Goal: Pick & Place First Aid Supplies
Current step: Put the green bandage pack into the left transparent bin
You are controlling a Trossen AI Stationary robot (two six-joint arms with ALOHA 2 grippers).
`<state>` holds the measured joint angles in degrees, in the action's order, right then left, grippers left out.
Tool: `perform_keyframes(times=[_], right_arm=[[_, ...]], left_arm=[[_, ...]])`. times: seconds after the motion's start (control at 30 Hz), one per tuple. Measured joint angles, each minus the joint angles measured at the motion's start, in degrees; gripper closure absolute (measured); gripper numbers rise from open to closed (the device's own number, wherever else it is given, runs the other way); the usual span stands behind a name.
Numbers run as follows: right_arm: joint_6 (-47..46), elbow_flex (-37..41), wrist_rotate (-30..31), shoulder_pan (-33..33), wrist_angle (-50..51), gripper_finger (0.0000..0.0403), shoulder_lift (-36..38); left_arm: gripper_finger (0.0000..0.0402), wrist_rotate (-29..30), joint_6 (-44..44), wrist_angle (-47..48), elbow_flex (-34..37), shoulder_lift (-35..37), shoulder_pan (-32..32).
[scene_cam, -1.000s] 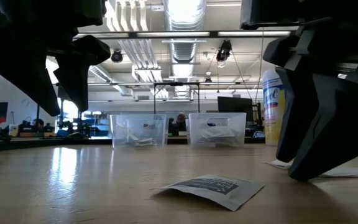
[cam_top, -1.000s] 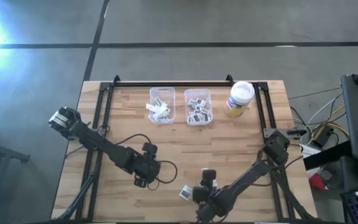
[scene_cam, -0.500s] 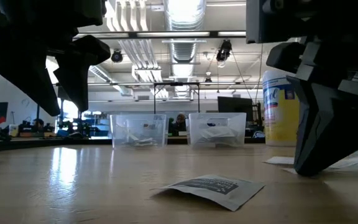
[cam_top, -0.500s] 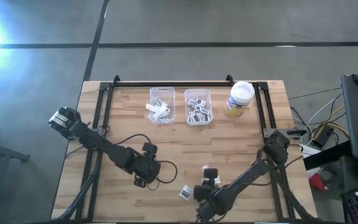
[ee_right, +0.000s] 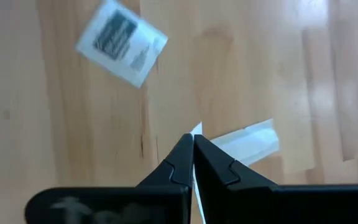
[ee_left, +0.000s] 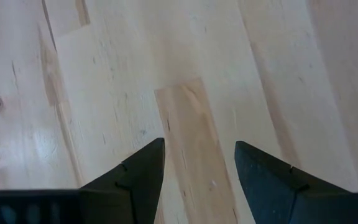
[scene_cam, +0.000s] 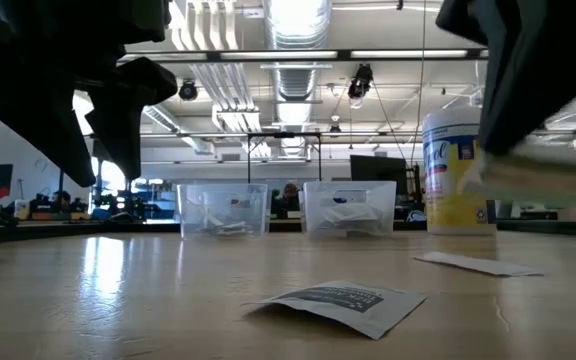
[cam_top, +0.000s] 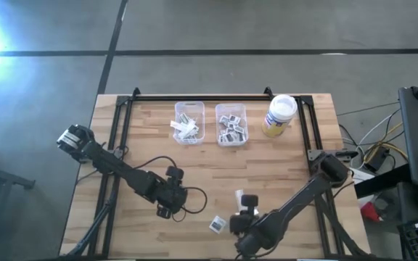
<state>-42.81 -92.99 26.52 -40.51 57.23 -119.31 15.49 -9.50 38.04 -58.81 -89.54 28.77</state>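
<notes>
Pinching thin white strip packet [ee_right: 197,132], right claw [ee_right: 193,144] shut above table; square packet [ee_right: 122,42] nearby.

One camera hung high and looked straight down on the whole table [cam_top: 158,159]. One sat low at the near edge, looking far across. Each wrist camera looked close at the wood. High and low both saw the two bins [cam_top: 189,122]

Wooden table [cam_top: 281,163] with two clear bins [cam_top: 189,122], jar [cam_top: 279,114], square packet [cam_top: 216,225], pale strip [scene_cam: 478,264].
</notes>
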Motion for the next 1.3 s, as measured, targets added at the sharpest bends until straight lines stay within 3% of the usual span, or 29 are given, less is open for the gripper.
perform_keyframes(times=[0.23,0.5,0.97,1.3], right_arm=[[-0.4,0.0,1.8,0.0,-0.4,0.0394,4.3],[0.1,0.0,6.0,0.0,-1.7,0.0394,8.3],[10.5,-0.1,8.2,0.8,-10.9,0.0394,10.4],[16.0,-0.1,8.2,1.8,-17.3,0.0394,10.5]], left_arm=[[0.0195,-0.5,0.0,-1.2,0.0,0.0,0.1],[0.0195,-0.6,3.6,-10.4,0.0,0.0,1.5],[0.0195,1.2,10.8,-40.7,7.1,0.0,2.2],[0.0195,3.7,13.6,-68.8,15.3,0.0,2.2]])
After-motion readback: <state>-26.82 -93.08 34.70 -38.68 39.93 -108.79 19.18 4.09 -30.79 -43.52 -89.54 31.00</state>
